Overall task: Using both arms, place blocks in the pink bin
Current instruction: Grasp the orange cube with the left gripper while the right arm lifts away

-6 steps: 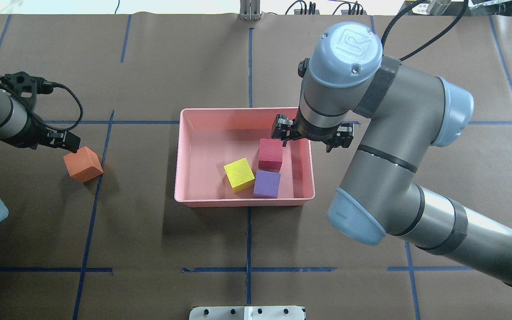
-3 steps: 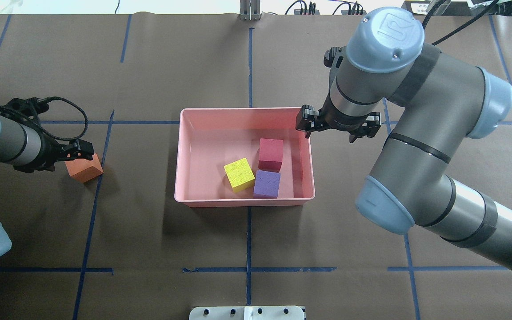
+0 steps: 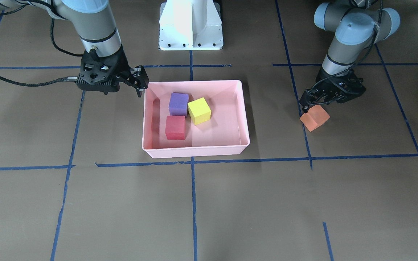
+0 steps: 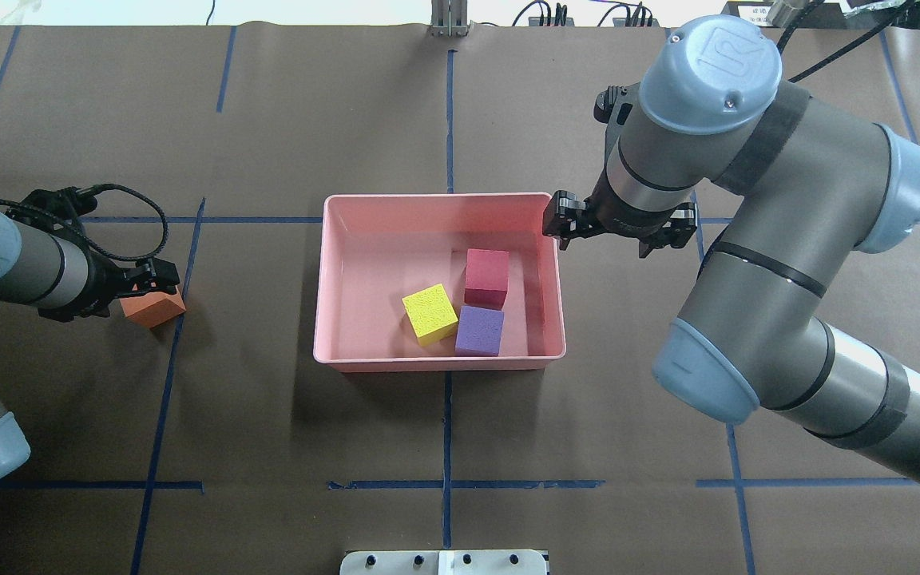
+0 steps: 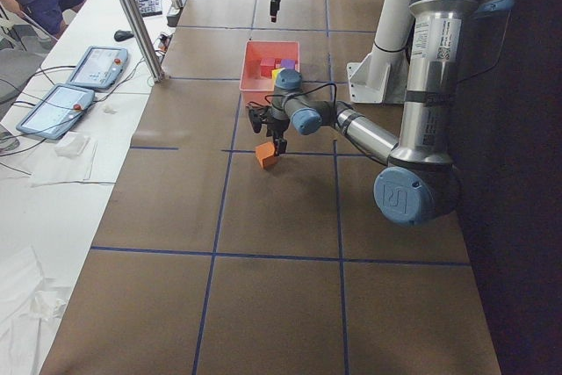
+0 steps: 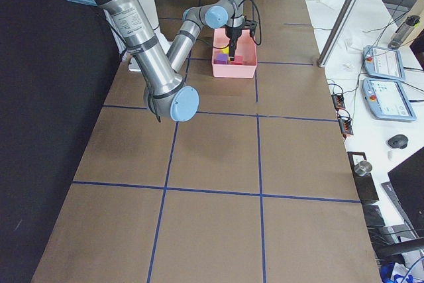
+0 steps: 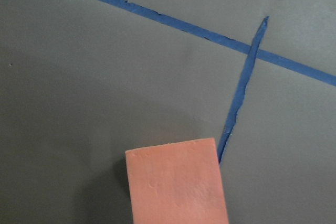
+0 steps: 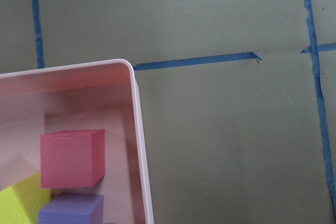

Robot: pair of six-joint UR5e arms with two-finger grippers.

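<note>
Three small foam cubes, red (image 4: pixel 485 277), yellow (image 4: pixel 430 314) and purple (image 4: pixel 479 330), sit clustered in the shallow light-pink plastic bin (image 4: pixel 380 363). The bin lies just below my right gripper (image 4: pixel 562 225), which hovers over its rim, fingers parted and empty. The orange foam cube (image 4: pixel 158 309) rests on the brown paper-covered table (image 4: pixel 308 479) directly under my left gripper (image 4: pixel 147 281). I cannot tell whether it grips.

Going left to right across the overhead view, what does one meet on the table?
orange block → pink bin's left rim → yellow block → red block → right pincer. The left pincer overlaps the orange block, and the purple block overlaps the red one, so both are left out.
</note>
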